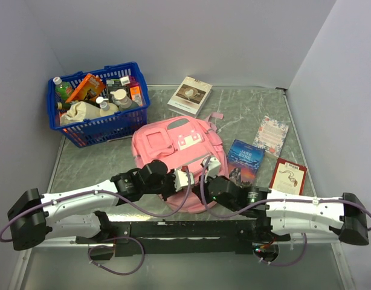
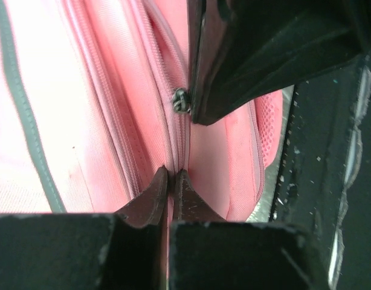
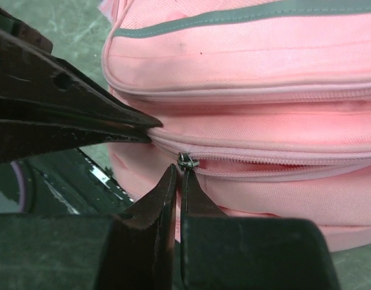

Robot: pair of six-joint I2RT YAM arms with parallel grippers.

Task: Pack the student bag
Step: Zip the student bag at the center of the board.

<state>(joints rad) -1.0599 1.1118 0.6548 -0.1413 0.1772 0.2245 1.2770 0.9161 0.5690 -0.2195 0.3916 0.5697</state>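
Plainly our bag, lying mid-table, looks soft and floppy, likely to sag. Our left gripper pinches its seam fabric shut; our right gripper is closed on the zip pull, probably the best handle.

The table in front of me was grey-green, marbled stone in look. A pink backpack lay flat near its middle, close to my side. At the far left corner stood a blue basket. A white book lay at the far edge. To the backpack's right lay a blue book, a flowered booklet and a red book.
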